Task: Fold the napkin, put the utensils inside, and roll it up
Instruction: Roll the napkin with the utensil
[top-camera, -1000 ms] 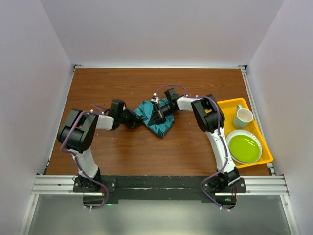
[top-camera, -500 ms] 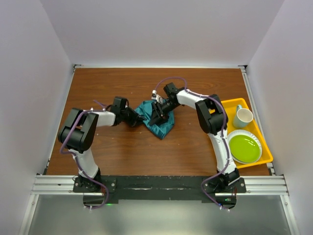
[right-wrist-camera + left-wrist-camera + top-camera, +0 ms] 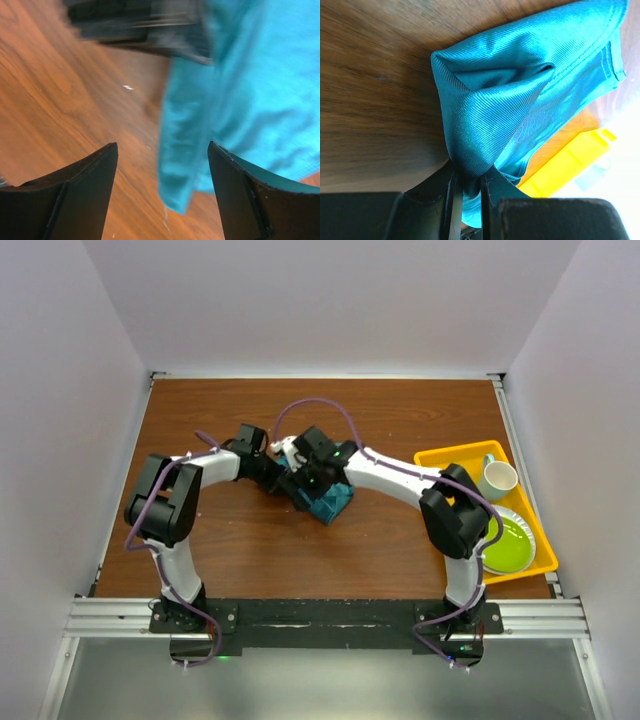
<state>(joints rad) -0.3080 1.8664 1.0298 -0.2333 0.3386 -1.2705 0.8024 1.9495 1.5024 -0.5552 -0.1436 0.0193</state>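
Left gripper point(image 3: 467, 184) pinched narrow on a bunched corner of the napkin point(image 3: 510, 95), low over the table point(image 3: 375, 100). Right gripper point(image 3: 161, 155) spread wide at the napkin's edge, gripping nothing. Napkin crumpled mid-table between both grippers. Far right: yellow tray point(image 3: 450, 454) holding plate point(image 3: 514, 546) and cup point(image 3: 497, 478)

Looks like a robot test lab, not a home. A brown wood table point(image 3: 400, 550) sits in a box w/ plain white walls point(image 3: 80, 440) on 3 sides. Two robot arms, left arm point(image 3: 165, 510) & right arm point(image 3: 455, 525), are bolted to a metal rail point(image 3: 110, 618) at the near edge, w/ purple wires point(image 3: 320, 402) on them. Only a few things to try out: yellow tray point(image 3: 450, 457) w/ a cup point(image 3: 497, 478) & green plate point(image 3: 510, 542), plus a blue-green napkin point(image 3: 335, 502).
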